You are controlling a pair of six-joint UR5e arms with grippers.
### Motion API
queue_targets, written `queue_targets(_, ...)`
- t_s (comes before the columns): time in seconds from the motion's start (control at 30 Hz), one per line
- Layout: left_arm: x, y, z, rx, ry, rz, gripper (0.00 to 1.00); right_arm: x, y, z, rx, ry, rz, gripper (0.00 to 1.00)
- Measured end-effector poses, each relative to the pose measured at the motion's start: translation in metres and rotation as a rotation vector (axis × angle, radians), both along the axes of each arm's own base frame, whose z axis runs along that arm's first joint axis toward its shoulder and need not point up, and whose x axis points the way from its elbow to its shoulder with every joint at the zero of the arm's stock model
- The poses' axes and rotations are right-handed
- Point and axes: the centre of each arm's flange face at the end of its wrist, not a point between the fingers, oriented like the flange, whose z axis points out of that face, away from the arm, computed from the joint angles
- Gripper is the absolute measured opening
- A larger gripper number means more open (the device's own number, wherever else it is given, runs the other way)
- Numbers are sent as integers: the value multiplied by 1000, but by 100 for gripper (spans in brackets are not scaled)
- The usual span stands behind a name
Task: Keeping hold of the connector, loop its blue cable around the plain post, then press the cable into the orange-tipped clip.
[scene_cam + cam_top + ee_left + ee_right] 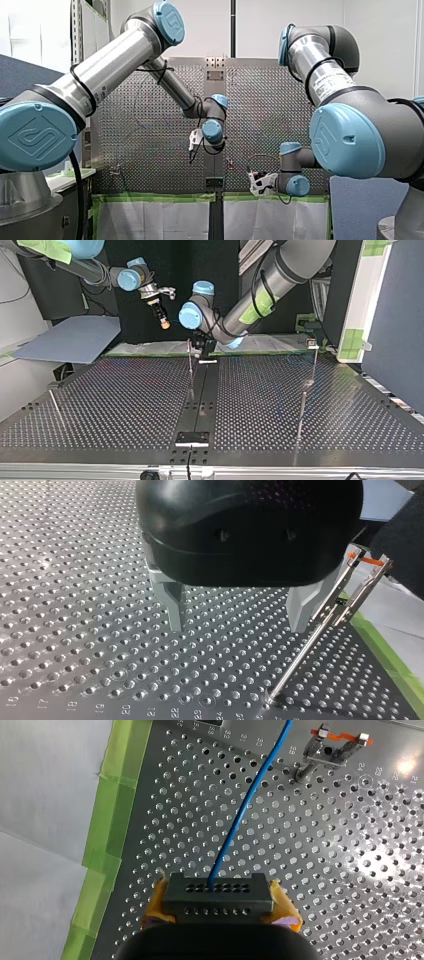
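My right gripper [218,907] is closed on the black connector [217,890], its yellow pads [156,904] pressed against the two ends of the block. The blue cable [240,815] leaves the connector's face and runs ahead over the perforated table [350,870] until it passes out of the right wrist view. It lies clear of the orange-tipped clip [334,747], which stands ahead and off to one side with bare plate between them. On the other side of the cable, the strip of green tape [107,815] marks the table's edge, close beside the gripper, with white sheet beyond it.

My left gripper [239,612] hangs over the plate with its grey metal fingers [174,602] wide apart and nothing between them. The clip [367,562] rises on a slanted stalk just beside one finger; whether they touch I cannot tell. Green tape lies a little past it.

In the top view a thin post [191,367], probably the clip's stalk, stands just before my left gripper, with open plate on both sides.
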Motion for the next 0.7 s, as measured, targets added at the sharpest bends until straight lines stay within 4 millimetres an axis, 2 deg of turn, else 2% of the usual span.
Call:
queue_targets(0.5,-1,27,-2,183,89,43,100,1,-1,1,-3,-9,-1,0)
queue_targets(0.7,10,30,8,236,103,38,100,1,-1,1,-4,-10,-1,0)
